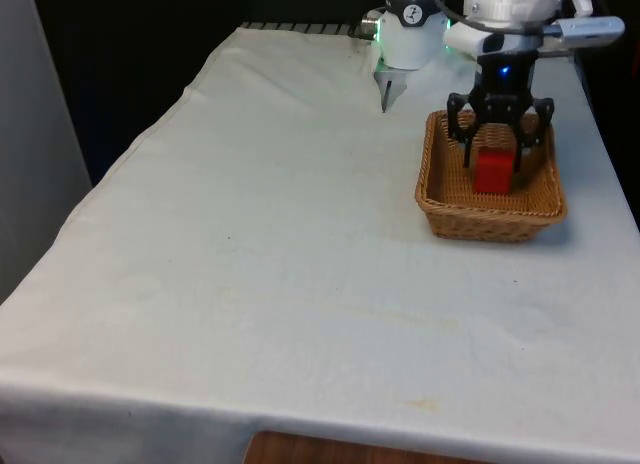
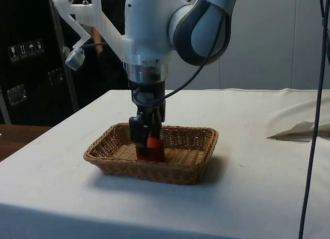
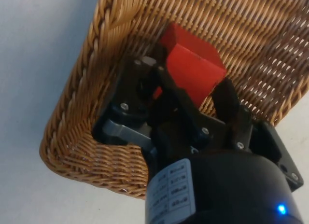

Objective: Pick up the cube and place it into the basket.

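Gripper (image 1: 497,156) pinching red cube (image 1: 493,170) low inside basket (image 1: 440,210), near table's 1 o'clock. Risk: cube tips or sticks to finger if release uneven.

white arm (image 2: 154,28), grey joints, black fingers (image 3: 224,96)

**Red, tan, white and black**

The cube (image 1: 493,170) is plain bright red. The wicker basket (image 1: 440,208) is golden tan with a tight woven ribbing. The tablecloth (image 1: 280,264) is plain white. The gripper (image 1: 497,154) is black.
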